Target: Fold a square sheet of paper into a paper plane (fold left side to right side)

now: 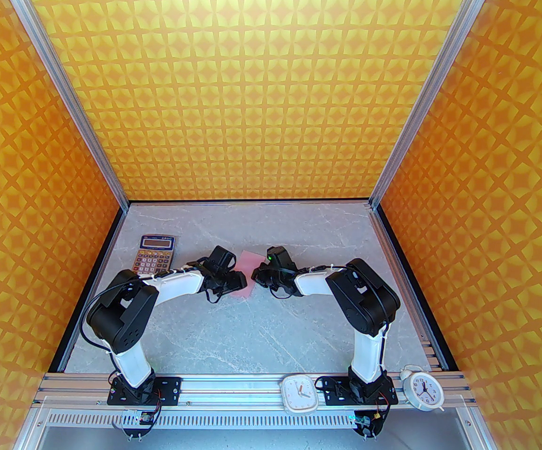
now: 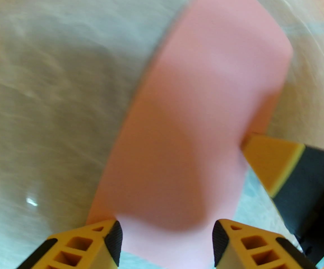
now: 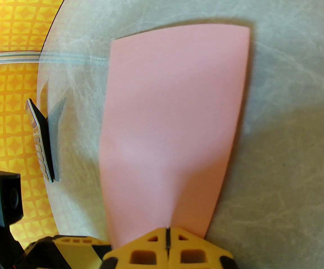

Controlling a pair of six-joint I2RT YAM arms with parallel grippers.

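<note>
The pale-pink sheet of paper lies on the grey table between both grippers, looking like an oblong strip. In the left wrist view the sheet of paper runs away from my left gripper, which is open with a finger on each side of the paper's near end. My left gripper sits at the paper's left edge. My right gripper is shut, its tips at the near edge of the paper; whether it pinches the paper I cannot tell. Its yellow fingertip touches the paper's right edge. My right gripper is right of the paper.
An orange-keyed calculator lies at the back left, its screen and keys facing up. A square white clock and a round white alarm clock stand on the front rail. Orange patterned walls enclose the table.
</note>
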